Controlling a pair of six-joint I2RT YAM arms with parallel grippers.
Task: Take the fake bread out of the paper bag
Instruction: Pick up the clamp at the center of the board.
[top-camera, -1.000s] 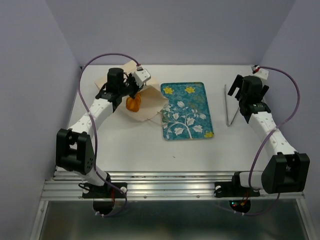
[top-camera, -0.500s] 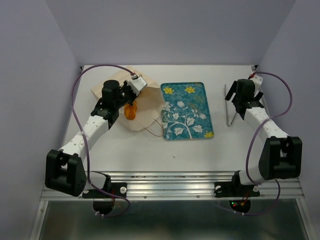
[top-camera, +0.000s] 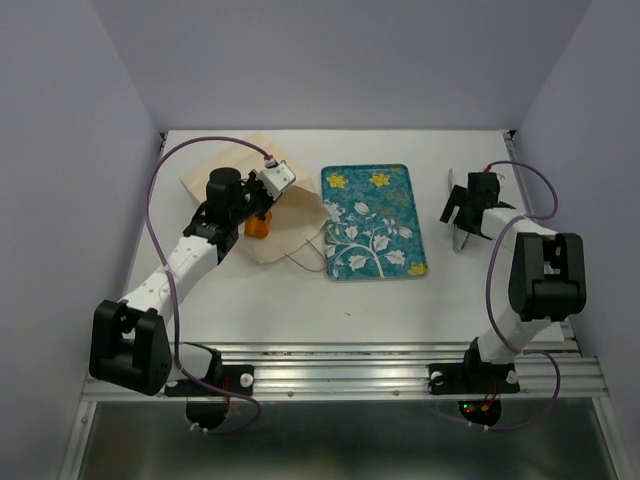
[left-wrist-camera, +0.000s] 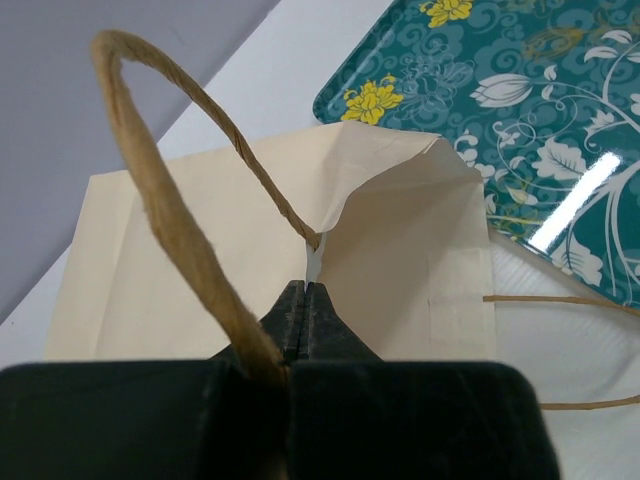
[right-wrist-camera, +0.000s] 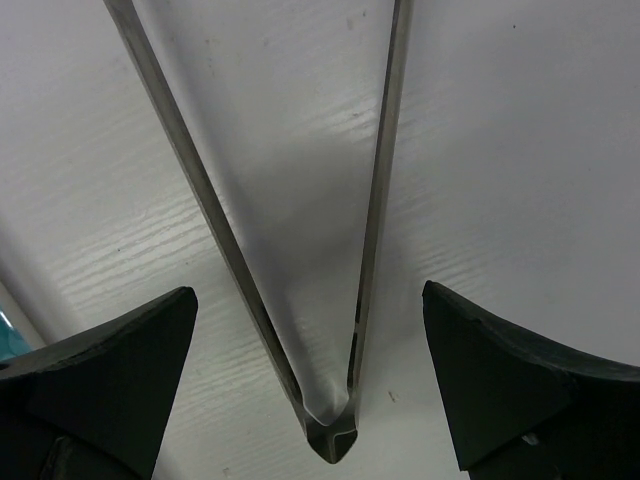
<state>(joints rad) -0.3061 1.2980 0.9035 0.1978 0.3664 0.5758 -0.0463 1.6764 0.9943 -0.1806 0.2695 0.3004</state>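
You've hardly started: no bread lies out on the teal floral tray (top-camera: 372, 222). The paper bag (top-camera: 235, 175) lies at the far left, just left of the tray. It is pale tan and creased, and its thin brown loop handle (left-wrist-camera: 170, 220) arches over your left gripper (left-wrist-camera: 305, 300). Those jaws are pressed together, seemingly pinching the bag's lip. One glossy orange bread piece (top-camera: 258, 226) shows just near of that gripper; I can't tell if it's inside. Your right gripper (right-wrist-camera: 310, 340) hangs with jaws wide apart over metal tongs (right-wrist-camera: 378, 200) at the far right.

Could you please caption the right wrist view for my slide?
Open right claw framing the hinge end of metal tongs.
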